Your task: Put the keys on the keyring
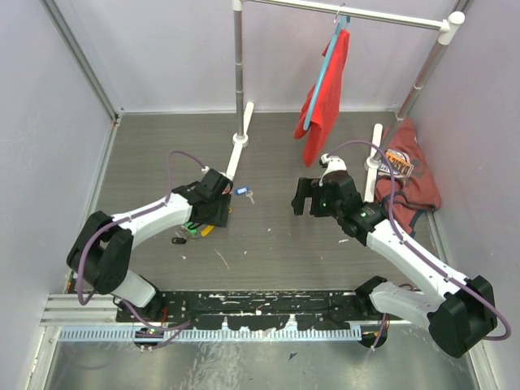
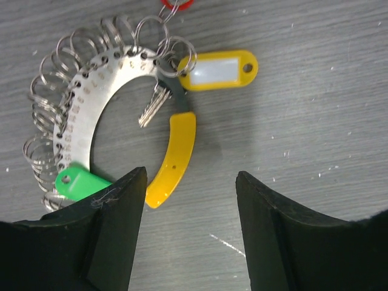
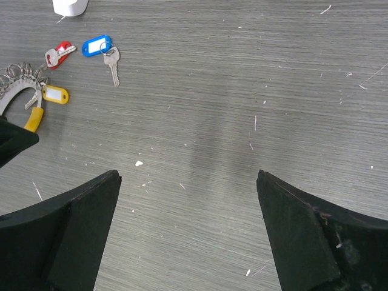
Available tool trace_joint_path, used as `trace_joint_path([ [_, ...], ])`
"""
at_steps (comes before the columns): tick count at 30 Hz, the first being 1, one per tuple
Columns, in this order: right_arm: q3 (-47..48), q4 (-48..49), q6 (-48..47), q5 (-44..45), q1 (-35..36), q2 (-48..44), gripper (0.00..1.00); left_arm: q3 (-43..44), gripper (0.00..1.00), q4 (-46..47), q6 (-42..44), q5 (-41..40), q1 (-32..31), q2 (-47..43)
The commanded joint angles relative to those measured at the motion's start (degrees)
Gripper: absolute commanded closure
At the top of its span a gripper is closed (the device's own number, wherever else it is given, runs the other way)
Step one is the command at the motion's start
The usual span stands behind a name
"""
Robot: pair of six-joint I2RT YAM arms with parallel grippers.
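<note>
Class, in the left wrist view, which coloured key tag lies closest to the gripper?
The green tag, beside a finger of the left gripper; the yellow tag lies farther up the keyring, the red one at the top edge.

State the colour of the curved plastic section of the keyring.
Yellow-orange. The curved section of the keyring shows best in the left wrist view.

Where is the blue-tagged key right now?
The small metal key with the blue plastic tag lies loose on the grey table, upper left in the right wrist view, just right of the red-headed key.
</note>
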Motion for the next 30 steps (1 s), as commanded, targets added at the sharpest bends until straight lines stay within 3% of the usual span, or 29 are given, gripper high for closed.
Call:
trace_joint_path([
  [1,0.97,1.50,-1.20,0.03,0.29,-1.54,0.00,4.21,0.34,0.96,3.26,-0.05,-0.11,4.29],
  [18,2.51,-0.60,-2.34,-0.62,0.25,-2.66,0.00,5.02,0.46,2.60,3.75,0.32,0.56,11.07],
  [25,3.13,-1.11,-2.52,-0.78,0.27,-2.78,0.00,2.74,0.53,4.65,3.27,4.76,1.91,10.86],
  [30,3.25,-0.72,-2.31,-1.29,0.26,-2.47,0.00,1.45,0.68,5.00,3.33,7.51,1.92,9.82],
])
